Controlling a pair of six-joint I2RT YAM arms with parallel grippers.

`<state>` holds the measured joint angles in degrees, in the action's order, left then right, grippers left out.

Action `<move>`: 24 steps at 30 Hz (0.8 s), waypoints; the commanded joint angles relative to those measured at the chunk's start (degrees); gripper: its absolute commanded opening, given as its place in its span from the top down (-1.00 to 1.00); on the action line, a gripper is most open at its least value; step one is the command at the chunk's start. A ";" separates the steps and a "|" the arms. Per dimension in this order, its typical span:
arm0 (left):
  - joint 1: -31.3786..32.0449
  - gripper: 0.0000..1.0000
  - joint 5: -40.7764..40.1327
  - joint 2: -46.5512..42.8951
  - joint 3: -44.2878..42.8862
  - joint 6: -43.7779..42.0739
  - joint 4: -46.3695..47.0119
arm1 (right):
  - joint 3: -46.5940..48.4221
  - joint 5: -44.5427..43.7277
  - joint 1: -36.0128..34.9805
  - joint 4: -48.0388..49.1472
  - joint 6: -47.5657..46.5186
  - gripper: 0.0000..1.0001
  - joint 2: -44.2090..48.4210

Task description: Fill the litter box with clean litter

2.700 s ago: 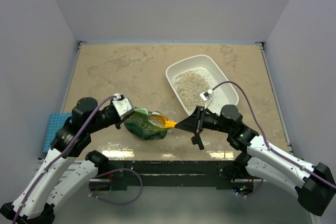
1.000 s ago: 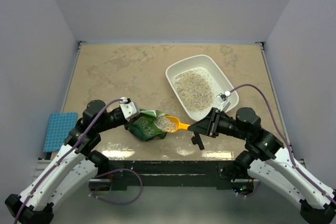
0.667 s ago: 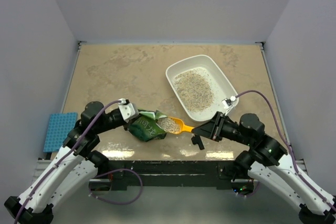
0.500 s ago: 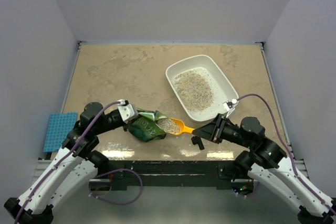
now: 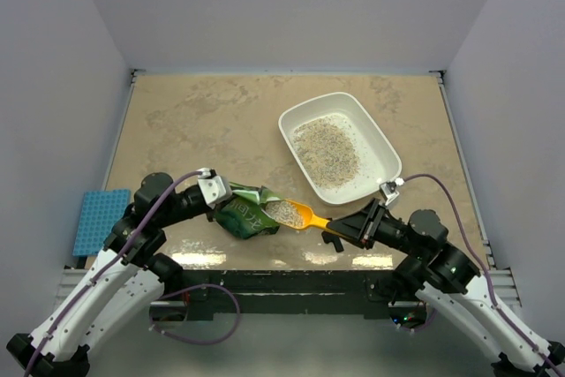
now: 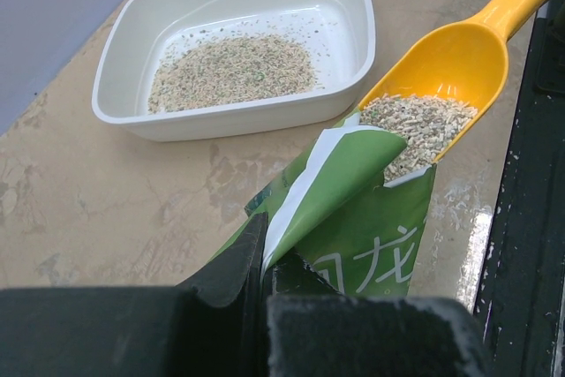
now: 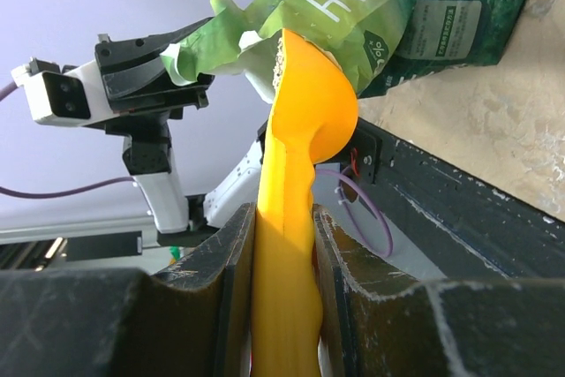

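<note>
The white litter box (image 5: 387, 143) sits at the far right with a patch of clean litter (image 5: 327, 149) on its floor. My left gripper (image 5: 219, 193) is shut on the edge of the crinkled green bag (image 5: 243, 215), which lies near the table's front edge. My right gripper (image 5: 340, 229) is shut on the handle of a yellow scoop (image 5: 306, 215), whose bowl holds litter (image 5: 282, 211) at the bag's mouth. The left wrist view shows the box (image 6: 238, 121), its litter (image 6: 231, 66), the scoop (image 6: 459, 55) and the bag (image 6: 362, 209). The right wrist view shows the scoop (image 7: 305, 112) against the bag (image 7: 380, 6).
A blue rack (image 5: 97, 218) lies off the table's left front corner. The black front rail (image 5: 282, 273) runs just below the bag and scoop. Grey walls enclose the table on three sides.
The scoop, earlier buried in the bag, now sits at its mouth loaded with litter. My right arm has drawn back toward the near right. The left gripper still holds the bag.
</note>
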<state>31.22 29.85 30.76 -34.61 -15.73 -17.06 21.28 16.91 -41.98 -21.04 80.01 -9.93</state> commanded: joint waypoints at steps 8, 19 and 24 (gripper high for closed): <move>0.42 1.00 0.56 -0.97 -1.95 1.31 0.36 | -0.53 -2.75 -0.03 -6.82 2.78 1.00 6.06; 0.42 1.00 0.04 -0.71 -2.39 1.93 0.18 | 2.10 -6.01 0.05 -10.78 3.93 1.00 10.55; 0.42 1.00 -1.19 -1.32 -2.57 2.02 0.36 | 5.78 -8.20 0.05 -11.92 4.37 1.00 10.90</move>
<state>31.27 28.64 30.13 -34.94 -15.51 -17.43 22.44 13.52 -42.00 -31.24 83.55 -0.34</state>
